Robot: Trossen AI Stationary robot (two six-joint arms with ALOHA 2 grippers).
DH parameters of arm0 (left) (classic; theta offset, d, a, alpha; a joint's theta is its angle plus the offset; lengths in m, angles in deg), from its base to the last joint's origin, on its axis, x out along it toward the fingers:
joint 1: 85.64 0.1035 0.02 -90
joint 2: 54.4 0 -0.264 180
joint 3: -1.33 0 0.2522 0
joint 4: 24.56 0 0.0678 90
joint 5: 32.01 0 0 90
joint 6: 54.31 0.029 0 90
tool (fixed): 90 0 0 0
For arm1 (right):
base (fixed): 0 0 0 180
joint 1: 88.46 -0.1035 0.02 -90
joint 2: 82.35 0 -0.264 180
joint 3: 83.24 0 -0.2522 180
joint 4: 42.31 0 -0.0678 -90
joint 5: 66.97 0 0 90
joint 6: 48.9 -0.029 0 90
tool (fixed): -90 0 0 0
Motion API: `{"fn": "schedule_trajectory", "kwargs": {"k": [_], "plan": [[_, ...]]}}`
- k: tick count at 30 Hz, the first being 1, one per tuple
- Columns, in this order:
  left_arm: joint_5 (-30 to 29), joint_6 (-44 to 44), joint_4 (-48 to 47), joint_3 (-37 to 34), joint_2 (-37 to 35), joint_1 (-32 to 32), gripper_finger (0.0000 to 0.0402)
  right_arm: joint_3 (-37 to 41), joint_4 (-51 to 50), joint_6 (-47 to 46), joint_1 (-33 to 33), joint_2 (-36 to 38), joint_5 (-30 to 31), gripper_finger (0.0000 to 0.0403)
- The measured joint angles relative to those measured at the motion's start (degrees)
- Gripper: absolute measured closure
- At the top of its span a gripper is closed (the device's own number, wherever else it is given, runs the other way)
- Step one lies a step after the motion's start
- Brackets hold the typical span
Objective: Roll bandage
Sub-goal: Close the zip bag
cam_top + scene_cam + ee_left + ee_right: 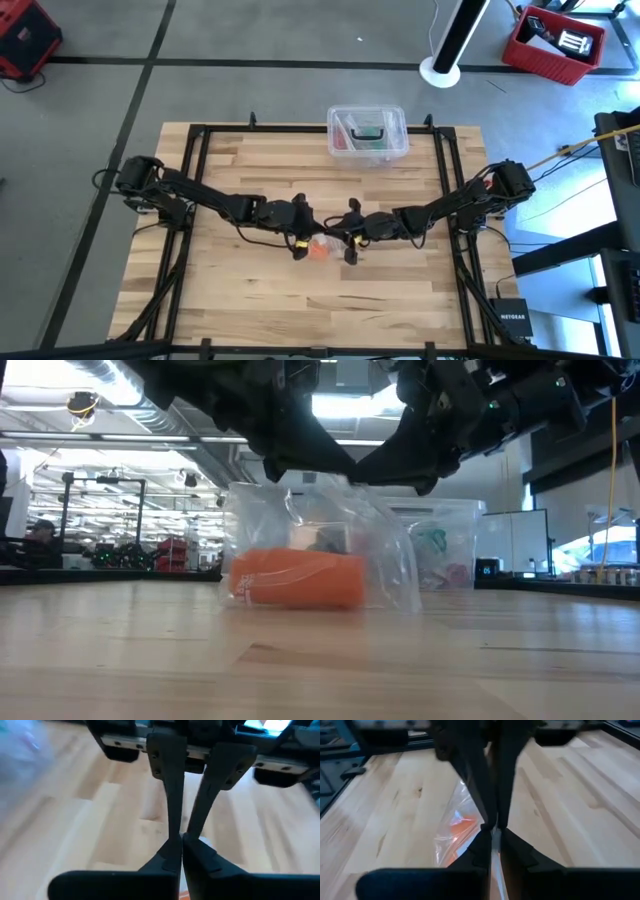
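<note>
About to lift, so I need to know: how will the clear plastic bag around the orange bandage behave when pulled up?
The clear bag looks thin and crinkled, so it will likely flop and stretch rather than hold shape. The rolled bandage lies loose inside on its side and may roll or slide toward the low end. The film looks glossy, so it might slip.

Light: bright, even, from ceiling lamps [85, 405] behind.
Glare: window patch right of the surface [300, 290].
Blur: both wrist views soft; low view's foreground unfocused.
</note>
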Motion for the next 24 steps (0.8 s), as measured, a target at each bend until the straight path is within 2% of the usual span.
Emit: {"fn": "schedule_trajectory", "kwargs": {"k": [10,17,20,24], "plan": [[-25.80,14.25,-0.43,2.61,3.15,-6.05,0.0401,-0.03,-0.70,-13.19,0.07,0.00,5.17,0.0374],[-39.96,18.71,-16.95,7.64,2.07,-6.07,0.0401,-0.26,-3.91,-17.28,-2.07,0.13,4.21,0.0374],[-40.12,18.51,-19.42,8.41,-0.37,-6.32,0.0401,-0.24,-4.14,-17.13,-2.96,0.13,5.06,0.0374],[-34.06,16.74,-18.70,8.52,-3.61,-6.71,0.0401,-0.20,-4.07,-15.36,-3.26,0.13,5.11,0.0374]]}}
